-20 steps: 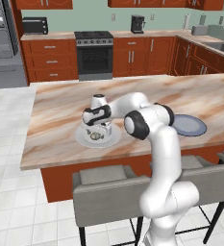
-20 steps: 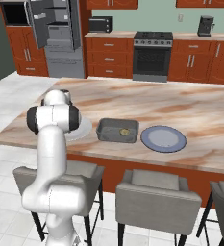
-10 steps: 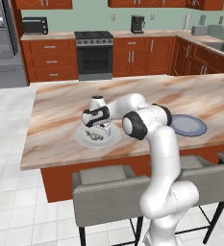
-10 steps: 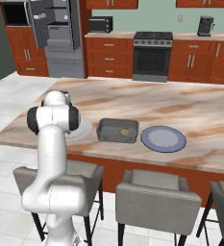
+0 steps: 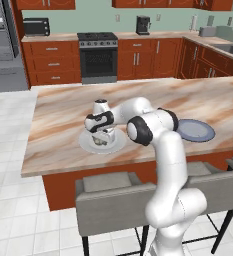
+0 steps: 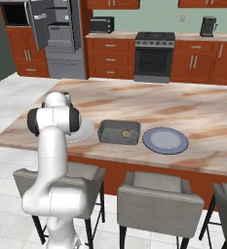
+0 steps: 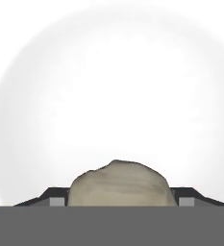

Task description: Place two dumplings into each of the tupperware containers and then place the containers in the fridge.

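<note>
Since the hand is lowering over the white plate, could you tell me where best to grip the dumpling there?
Grip the dumpling across its rounded middle, coming straight down from above: it lies low on the flat white plate, already between the fingers.

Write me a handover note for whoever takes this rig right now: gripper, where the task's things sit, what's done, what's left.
Gripper: low over the round white plate, fingers either side of a tan wrinkled dumpling; whether it is gripped cannot be told.
Grey rectangular tupperware container: on the marble island beside a blue-grey plate, with one dumpling inside.
Tall grey fridge: door open, across the kitchen.
Done: one dumpling boxed.
Left: lift this dumpling, drop it into the container, fill any other container, move containers to the fridge.
</note>
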Robot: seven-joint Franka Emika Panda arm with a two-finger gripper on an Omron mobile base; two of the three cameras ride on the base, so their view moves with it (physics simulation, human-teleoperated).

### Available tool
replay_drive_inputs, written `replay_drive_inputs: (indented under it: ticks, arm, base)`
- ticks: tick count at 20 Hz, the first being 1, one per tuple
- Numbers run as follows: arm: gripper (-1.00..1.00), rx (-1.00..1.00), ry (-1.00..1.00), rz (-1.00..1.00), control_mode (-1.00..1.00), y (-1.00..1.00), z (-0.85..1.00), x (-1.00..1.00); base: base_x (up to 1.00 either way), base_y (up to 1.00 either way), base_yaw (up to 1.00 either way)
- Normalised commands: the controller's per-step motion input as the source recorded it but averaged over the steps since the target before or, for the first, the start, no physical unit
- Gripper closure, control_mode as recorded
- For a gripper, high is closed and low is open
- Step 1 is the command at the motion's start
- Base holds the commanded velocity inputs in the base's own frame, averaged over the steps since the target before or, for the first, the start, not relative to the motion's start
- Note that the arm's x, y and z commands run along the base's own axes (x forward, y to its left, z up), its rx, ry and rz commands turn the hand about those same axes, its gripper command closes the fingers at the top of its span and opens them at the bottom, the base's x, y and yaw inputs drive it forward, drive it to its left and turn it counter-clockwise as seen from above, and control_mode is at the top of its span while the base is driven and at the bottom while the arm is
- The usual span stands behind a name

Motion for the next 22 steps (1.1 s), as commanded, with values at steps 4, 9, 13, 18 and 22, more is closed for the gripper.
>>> replay_drive_inputs:
  ticks: [4, 9, 13, 18, 22]
  arm:
    - [1.00, 0.00, 0.00, -0.04, -1.00, -0.05, 0.00, -0.06]
    - [1.00, -0.05, 0.00, 0.00, -1.00, -0.25, 0.45, -0.10]
    - [1.00, 0.00, -0.02, 0.00, -1.00, -0.49, 1.00, -0.09]
    - [1.00, -0.03, -0.01, 0.00, -1.00, -0.67, 1.00, -0.15]
    - [1.00, -0.01, 0.00, 0.00, -1.00, -0.81, 0.84, -0.21]
  base:
    - [0.00, 0.00, 0.00]
    - [0.00, 0.00, 0.00]
    - [0.00, 0.00, 0.00]
    - [0.00, 0.00, 0.00]
    - [0.00, 0.00, 0.00]
